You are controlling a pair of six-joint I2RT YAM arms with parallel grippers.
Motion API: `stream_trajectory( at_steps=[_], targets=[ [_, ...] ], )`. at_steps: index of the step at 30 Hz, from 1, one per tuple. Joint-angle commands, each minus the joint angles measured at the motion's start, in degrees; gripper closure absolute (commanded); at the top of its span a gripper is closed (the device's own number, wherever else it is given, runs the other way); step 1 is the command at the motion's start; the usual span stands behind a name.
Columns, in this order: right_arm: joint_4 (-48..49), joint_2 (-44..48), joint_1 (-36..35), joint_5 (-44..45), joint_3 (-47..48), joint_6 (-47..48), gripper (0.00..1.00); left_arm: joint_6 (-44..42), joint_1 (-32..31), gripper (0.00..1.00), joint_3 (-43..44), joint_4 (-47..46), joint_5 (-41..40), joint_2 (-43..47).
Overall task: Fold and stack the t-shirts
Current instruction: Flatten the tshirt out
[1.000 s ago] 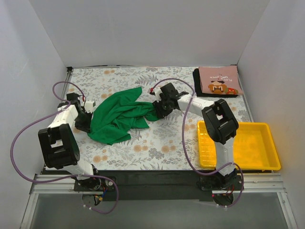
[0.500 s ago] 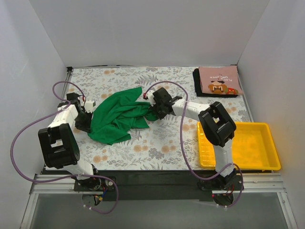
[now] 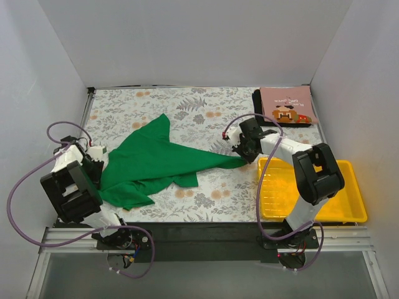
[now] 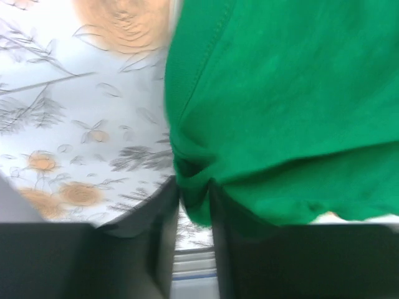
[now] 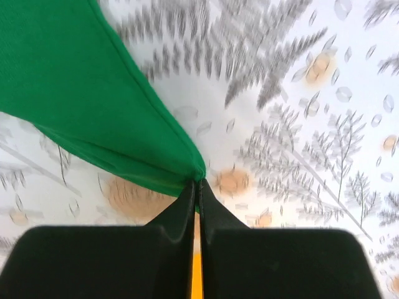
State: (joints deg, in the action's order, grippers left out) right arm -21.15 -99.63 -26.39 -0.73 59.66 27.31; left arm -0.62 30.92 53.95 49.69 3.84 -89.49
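The bright green t-shirt (image 3: pixel 156 163) lies stretched across the floral table between both grippers. My left gripper (image 3: pixel 95 163) is slightly open at its left edge; in the left wrist view cloth (image 4: pixel 280 93) is bunched between the fingers (image 4: pixel 194 199). My right gripper (image 3: pixel 244 156) is shut on the shirt's right tip, which the right wrist view (image 5: pixel 197 177) shows pinched between closed fingers, the cloth (image 5: pixel 81 99) pulled taut. The dusty pink t-shirt (image 3: pixel 287 106) with brown pixel print lies folded on the black t-shirt (image 3: pixel 257 107) at the back right.
A yellow plastic tray (image 3: pixel 312 190) sits at the front right, right beside my right gripper. The floral table cover (image 3: pixel 206 106) shows behind the green shirt. White walls enclose the table on three sides.
Both grippers moved apart, left toward the left edge and right toward the tray. The green shirt went from a crumpled heap to a long stretched shape.
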Motion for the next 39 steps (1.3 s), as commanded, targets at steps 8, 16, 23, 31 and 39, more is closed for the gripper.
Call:
stream_trajectory(
  at_steps=[8, 16, 23, 31, 39],
  targets=[
    [-16.99, -2.75, 0.29, -3.49, 4.32, 9.69, 0.99, 2.53, -12.60, 0.54, 26.77, 4.64, 27.62, -1.98],
    [-18.23, -2.49, 0.73, -2.17, 6.08, 9.52, 0.99, 17.13, -26.95, 0.56, 50.26, -6.09, 28.16, -27.79],
    [-18.93, -3.11, 1.96, -2.96, 7.05, 7.67, 0.99, 18.82, -34.68, 0.61, 67.32, -9.09, 25.35, -44.16],
    [-20.07, -4.87, 3.45, -4.19, 9.42, 7.32, 0.99, 17.41, -36.01, 0.61, 68.48, -13.30, 22.54, -48.76],
    [-20.43, -6.89, 4.59, -4.63, 10.57, 7.32, 0.99, 13.90, -37.77, 0.58, 66.90, -13.48, 18.58, -51.39]
  ],
)
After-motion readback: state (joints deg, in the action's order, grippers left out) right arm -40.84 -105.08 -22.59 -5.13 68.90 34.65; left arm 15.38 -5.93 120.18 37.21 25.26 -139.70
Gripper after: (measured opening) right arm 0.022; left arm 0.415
